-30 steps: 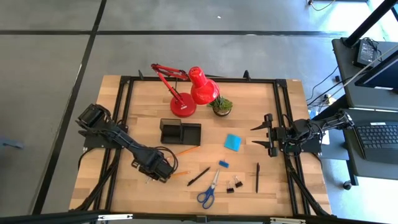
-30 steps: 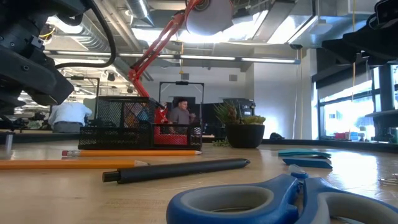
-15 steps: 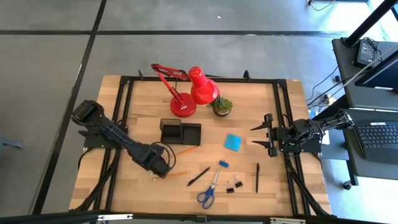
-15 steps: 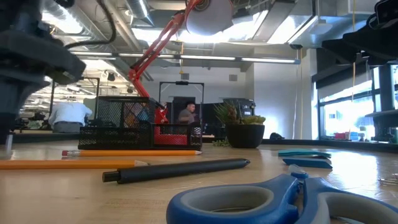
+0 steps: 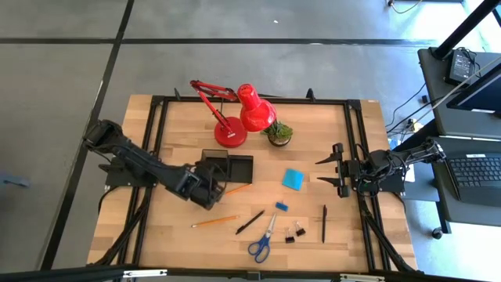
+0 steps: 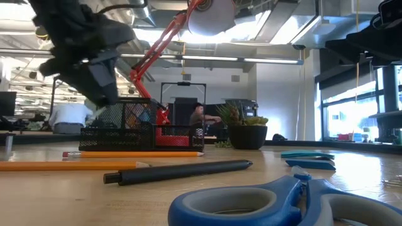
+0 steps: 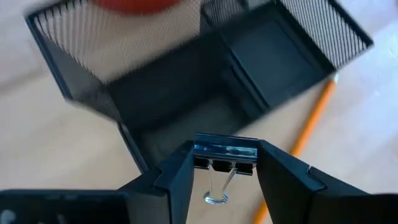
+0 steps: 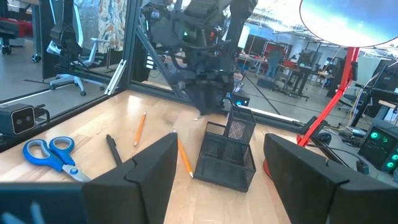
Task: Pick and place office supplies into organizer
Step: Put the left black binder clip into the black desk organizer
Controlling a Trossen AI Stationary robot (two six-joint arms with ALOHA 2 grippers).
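black binder clip (image 7: 225, 158) with silver wire handles clamped in left gripper (image 7: 224, 180), mid-frame in high view, just over the black mesh organizer (image 5: 227, 167). orange pencil (image 5: 214, 222) lower centre. right gripper (image 5: 329, 170) at right edge, fingers apart, empty.

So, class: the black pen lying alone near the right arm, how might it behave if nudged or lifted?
The pen looks round and slim, so a sideways nudge would probably roll it. It seems stiff and light, likely easy to lift, though its smooth barrel may slip in a pincer.
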